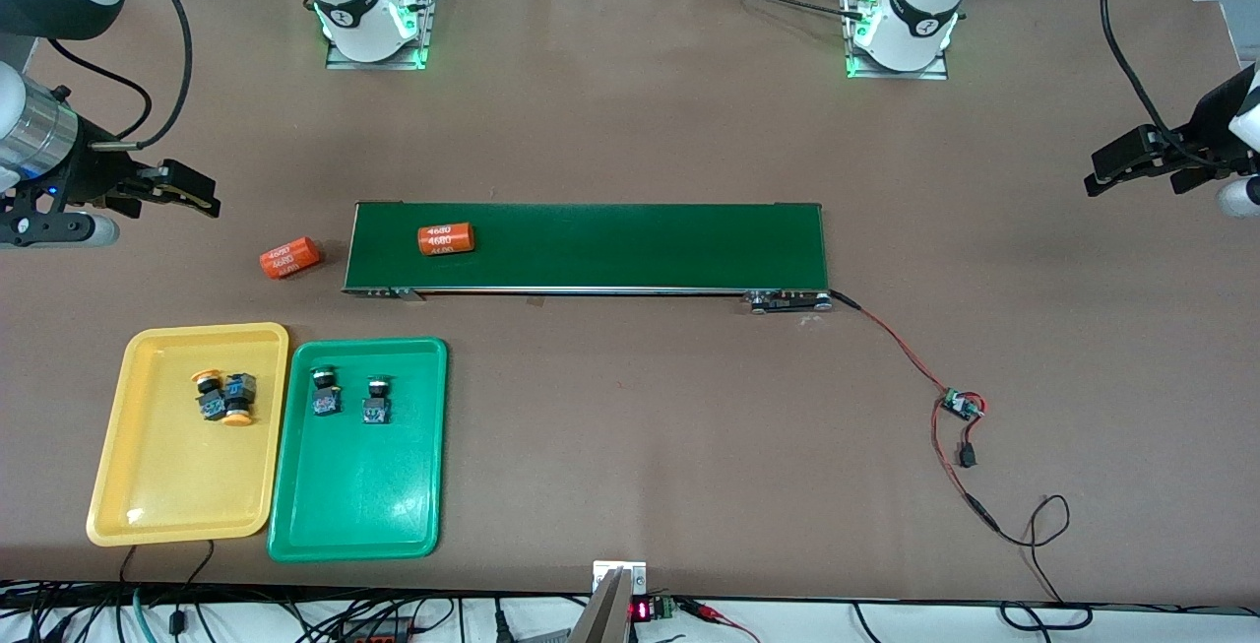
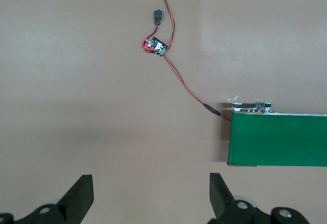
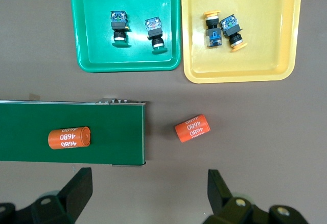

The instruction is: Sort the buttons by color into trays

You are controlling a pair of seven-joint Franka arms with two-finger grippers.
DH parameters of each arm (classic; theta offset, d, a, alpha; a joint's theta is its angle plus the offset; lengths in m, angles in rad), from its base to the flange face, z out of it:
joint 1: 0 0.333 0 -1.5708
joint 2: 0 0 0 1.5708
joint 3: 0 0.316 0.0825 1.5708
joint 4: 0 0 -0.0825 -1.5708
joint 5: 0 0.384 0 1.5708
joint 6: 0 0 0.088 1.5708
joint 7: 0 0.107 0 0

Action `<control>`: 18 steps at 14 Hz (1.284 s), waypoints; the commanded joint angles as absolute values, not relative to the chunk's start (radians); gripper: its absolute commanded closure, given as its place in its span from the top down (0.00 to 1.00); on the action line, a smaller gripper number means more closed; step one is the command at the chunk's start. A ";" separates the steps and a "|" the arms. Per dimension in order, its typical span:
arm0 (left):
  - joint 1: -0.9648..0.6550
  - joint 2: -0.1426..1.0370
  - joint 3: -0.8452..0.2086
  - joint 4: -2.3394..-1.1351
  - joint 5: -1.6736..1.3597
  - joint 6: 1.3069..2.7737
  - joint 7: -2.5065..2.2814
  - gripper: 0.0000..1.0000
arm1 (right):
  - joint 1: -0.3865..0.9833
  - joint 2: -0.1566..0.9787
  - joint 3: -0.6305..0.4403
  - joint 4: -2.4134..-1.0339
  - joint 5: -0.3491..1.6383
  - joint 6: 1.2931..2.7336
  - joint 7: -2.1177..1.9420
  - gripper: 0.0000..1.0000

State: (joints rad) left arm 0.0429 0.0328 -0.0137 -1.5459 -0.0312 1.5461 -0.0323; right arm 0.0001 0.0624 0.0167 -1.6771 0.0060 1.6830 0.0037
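Front view shows 4 buttons [image 1: 225, 397] sorted; both wide-open, empty grippers, left gripper [image 1: 1132, 162] and right gripper [image 1: 182, 190], hang well clear of the trays [image 1: 177, 515].

Your right arm rises from its base at the table's top edge and swings out over the right arm's end of the table, its wrist held level. The right gripper [image 1: 202, 195] hangs in the air there with its two black fingers [image 3: 76, 191] spread wide and nothing between them. Your left arm mirrors that pose at the left arm's end of the table. The left gripper [image 1: 1102, 175] also hovers with its fingers [image 2: 79, 196] wide apart and empty.
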 commanded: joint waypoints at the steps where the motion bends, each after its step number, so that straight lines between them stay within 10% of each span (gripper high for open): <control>1: 0.038 0.014 -0.017 -1.555 -0.006 1.543 -0.026 1.00 | -0.011 0.063 0.023 -1.671 0.011 1.687 -0.012 1.00; 18: 0.040 0.014 -0.021 -1.555 -0.006 1.546 -0.026 1.00 | -0.006 0.058 0.026 -1.644 0.003 1.686 -0.017 1.00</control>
State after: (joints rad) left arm 0.0425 0.0328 -0.0178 -1.5459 -0.0312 1.5461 -0.0323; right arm -0.0032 0.0621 0.0180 -1.6653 0.0058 1.6923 -0.0028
